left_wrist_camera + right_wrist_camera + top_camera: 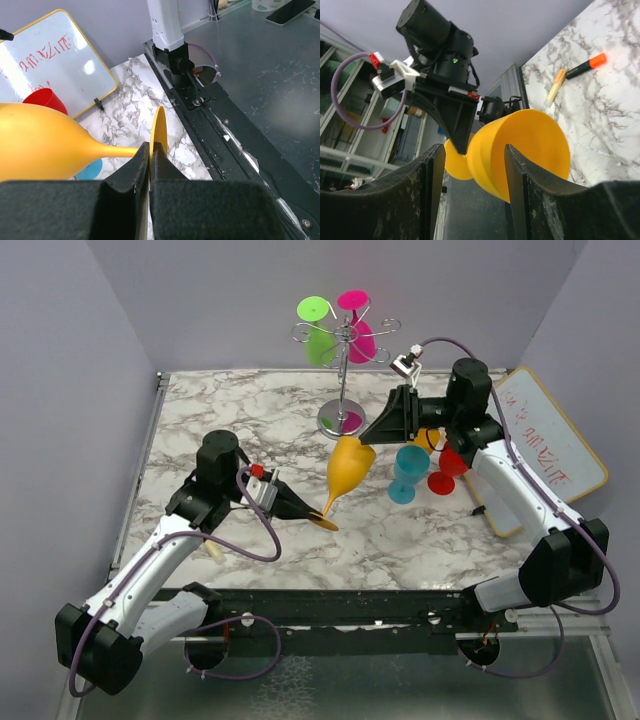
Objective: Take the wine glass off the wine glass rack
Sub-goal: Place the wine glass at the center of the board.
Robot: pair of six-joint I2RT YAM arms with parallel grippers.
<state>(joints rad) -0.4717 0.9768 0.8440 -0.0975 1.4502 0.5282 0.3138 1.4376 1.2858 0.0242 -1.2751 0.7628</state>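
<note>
Yellow wine glass (pixel 535 145) behind splayed R tool (pixel 475 155)

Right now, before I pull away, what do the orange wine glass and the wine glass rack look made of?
Orange wine glass: probably plastic rather than glass. It is opaque and evenly coloured with a soft satin sheen, and nothing shows through the bowl.
Wine glass rack: looks like thin metal wire with a bright chrome-like finish. Its round base gives mirror-like coloured reflections.

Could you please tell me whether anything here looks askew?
The orange glass is off the rack, tilted in mid-air: the left end effector pinches its foot, and its bowl lies inside the right end effector.
</note>
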